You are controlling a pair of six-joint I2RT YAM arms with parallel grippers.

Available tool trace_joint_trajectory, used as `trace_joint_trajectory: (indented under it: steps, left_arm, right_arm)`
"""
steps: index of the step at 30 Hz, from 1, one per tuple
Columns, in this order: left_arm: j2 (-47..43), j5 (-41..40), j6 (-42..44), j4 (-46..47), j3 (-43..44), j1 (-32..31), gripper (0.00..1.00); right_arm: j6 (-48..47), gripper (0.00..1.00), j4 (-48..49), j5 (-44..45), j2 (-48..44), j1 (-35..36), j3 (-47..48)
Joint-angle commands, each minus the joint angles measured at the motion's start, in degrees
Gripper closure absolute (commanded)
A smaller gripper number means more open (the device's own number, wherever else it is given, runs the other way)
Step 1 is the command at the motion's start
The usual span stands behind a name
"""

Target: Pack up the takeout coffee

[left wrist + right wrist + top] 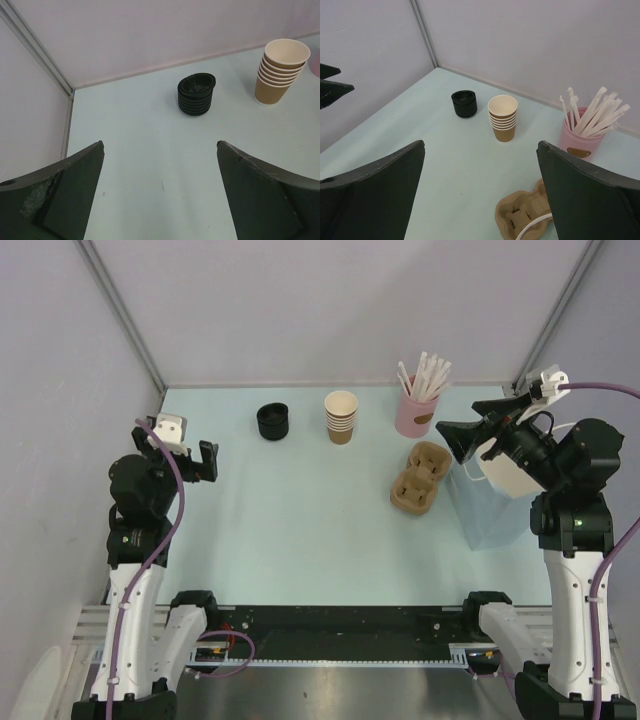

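Note:
No single lidded brown cup shows in any view; the takeout coffee is out of view. A stack of lidless brown cups (341, 417) stands at the back middle of the table, also in the left wrist view (280, 71) and the right wrist view (503, 118). A stack of black lids (272, 421) sits to its left, also in the wrist views (196, 94) (464, 103). My left gripper (195, 462) (160, 150) is open and empty, raised at the left. My right gripper (458, 440) (480, 150) is open and empty, raised above the right side.
A pink cup of white sticks (417, 405) (582, 137) stands at the back right. A brown cardboard cup carrier (419, 479) (522, 215) lies in front of it. A pale blue paper bag (492, 512) stands under my right arm, its white handle (535, 225) showing.

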Motion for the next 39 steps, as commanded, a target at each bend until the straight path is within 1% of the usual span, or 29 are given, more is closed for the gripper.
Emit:
trace_joint_trajectory:
  steps: [1, 22, 26, 28, 30, 34, 36, 37, 38, 39]
  left_arm:
    - [-1.03, -0.59, -1.19, 0.56, 2.11, 0.4, 0.0]
    - [-1.12, -0.5, -0.93, 0.65, 1.75, 0.4, 0.0]
    - [-1.12, -0.24, -0.76, 1.18, 1.32, 0.4, 0.0]
    - [-1.12, -0.33, -0.4, 1.53, 1.23, 0.4, 0.0]
    - [-1.38, -0.68, 0.03, 1.71, 1.23, 0.4, 0.0]
    - [-3.05, -3.3, 0.22, 1.71, 1.93, 0.4, 0.0]
    - [-4.27, -3.58, -0.05, 1.27, 2.45, 0.48, 0.01]
    - [-4.45, -3.58, -0.05, 0.83, 2.72, 0.48, 0.0]
    - [-4.8, -3.58, -0.05, 0.13, 2.46, 0.4, 0.0]
    - [-5.59, -3.58, -0.05, -0.14, 2.02, 0.48, 0.0]
  right_arm:
    - [1.1, 0.0, 0.87, -1.57, -0.87, -0.5, 1.9]
    - [-0.22, 0.0, 0.6, -1.4, -0.7, -0.76, 1.81]
    - [-4.42, 0.0, 0.78, -3.32, -0.7, -1.2, 0.76]
    - [-6.11, 0.0, -0.1, -2.37, -0.35, -2.25, 1.37]
    - [-6.11, 0.0, -2.03, -1.4, 0.0, -3.48, 2.25]
    - [-11.1, 0.0, -8.52, 1.32, 2.02, -4.02, 5.5]
    - [-13.39, 0.0, -15.19, 3.08, 3.25, -4.02, 6.99]
    - [-16.45, 0.0, -17.83, 3.43, 4.39, -4.02, 7.61]
    - [-17.7, 0.0, -22.73, 4.22, 5.01, -4.02, 8.66]
    - [-18.93, 0.0, -24.6, 4.75, 5.28, -4.02, 8.67]
